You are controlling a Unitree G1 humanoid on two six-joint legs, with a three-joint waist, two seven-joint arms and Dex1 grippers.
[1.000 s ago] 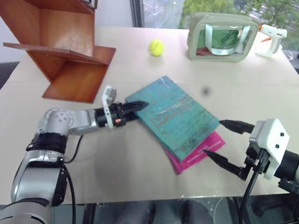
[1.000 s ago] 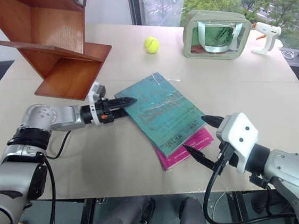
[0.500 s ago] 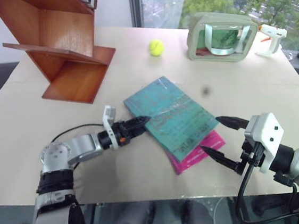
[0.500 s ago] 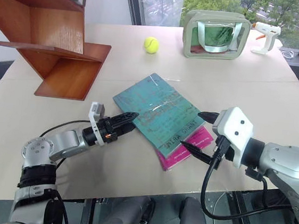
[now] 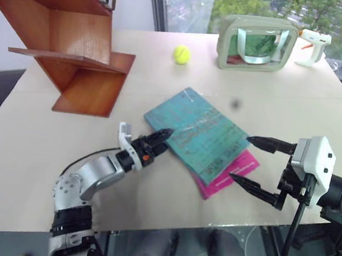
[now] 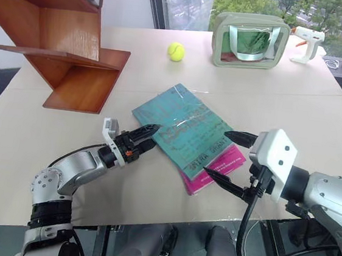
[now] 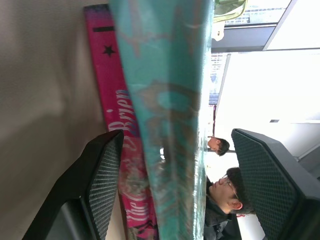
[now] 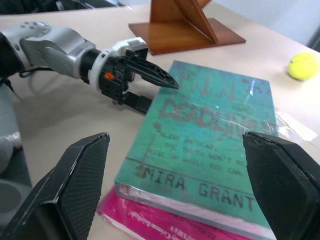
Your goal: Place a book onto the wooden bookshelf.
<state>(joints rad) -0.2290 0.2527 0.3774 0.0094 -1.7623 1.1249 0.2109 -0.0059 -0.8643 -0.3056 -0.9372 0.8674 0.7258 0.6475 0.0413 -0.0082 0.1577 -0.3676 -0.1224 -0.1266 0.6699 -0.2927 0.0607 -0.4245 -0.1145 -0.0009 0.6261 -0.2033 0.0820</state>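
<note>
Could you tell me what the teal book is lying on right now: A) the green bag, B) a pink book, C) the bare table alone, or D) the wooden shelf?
B: the teal book lies flat on a pink book, whose edge shows beneath its near corner on the table.

Teal book [image 8: 210, 145] straight ahead of the right gripper [image 8: 175, 175] atop a pink book [image 8: 165, 222] — left gripper [image 8: 145, 87] straddling its left edge, fingers parted.

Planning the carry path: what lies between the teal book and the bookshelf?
Bare tabletop, as the left eye view shows. The tennis ball sits off that line, farther back; the book and bookshelf stand apart.
</note>
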